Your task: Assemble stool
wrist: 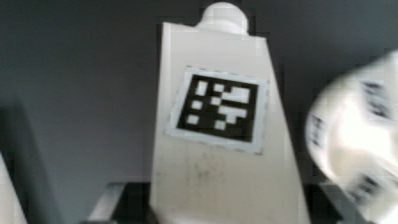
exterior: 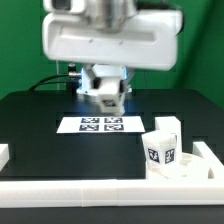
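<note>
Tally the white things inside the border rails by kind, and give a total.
Held leg, gripped in the claw: 1
Standing legs, near the exterior view's right: 2, it seems
Rounded tagged piece, blurred, probably the seat: 1
Marker board: 1
Total: 5

Stool kit — white tagged parts

The leg (wrist: 210, 120) fills the wrist view, peg-tipped; the seat (exterior: 172, 160) lies near the exterior view's right, two legs (exterior: 161, 140) standing on it.
</note>
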`<state>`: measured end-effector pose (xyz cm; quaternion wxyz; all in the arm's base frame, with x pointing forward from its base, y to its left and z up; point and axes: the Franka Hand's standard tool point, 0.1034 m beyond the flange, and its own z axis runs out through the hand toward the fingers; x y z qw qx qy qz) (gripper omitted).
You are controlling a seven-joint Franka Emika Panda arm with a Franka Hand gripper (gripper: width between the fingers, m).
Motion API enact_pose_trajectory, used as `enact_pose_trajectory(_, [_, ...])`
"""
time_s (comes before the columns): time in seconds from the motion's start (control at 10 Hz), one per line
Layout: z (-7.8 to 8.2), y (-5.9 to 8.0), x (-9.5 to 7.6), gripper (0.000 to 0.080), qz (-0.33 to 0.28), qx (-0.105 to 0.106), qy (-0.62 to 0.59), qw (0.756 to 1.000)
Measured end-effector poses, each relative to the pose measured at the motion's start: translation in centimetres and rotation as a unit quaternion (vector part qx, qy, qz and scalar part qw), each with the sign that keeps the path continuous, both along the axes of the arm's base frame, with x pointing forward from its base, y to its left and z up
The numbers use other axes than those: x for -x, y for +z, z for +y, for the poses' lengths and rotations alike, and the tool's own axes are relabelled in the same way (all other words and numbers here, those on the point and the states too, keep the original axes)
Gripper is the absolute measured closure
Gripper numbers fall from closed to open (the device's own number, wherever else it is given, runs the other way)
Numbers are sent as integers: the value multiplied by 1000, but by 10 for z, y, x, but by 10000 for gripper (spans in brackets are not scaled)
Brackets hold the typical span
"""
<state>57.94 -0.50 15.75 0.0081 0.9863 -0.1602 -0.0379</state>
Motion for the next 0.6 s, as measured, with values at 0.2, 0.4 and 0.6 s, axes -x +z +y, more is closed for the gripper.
enact_pose_trajectory(0.2, [25, 20, -11, 472, -37, -3, -2, 999])
enact_pose_trajectory(0.4, [22, 15, -8, 472, -32, -3, 1, 999])
enact_pose_trajectory(0.6, [27, 17, -11, 472, -39, 0, -1, 999])
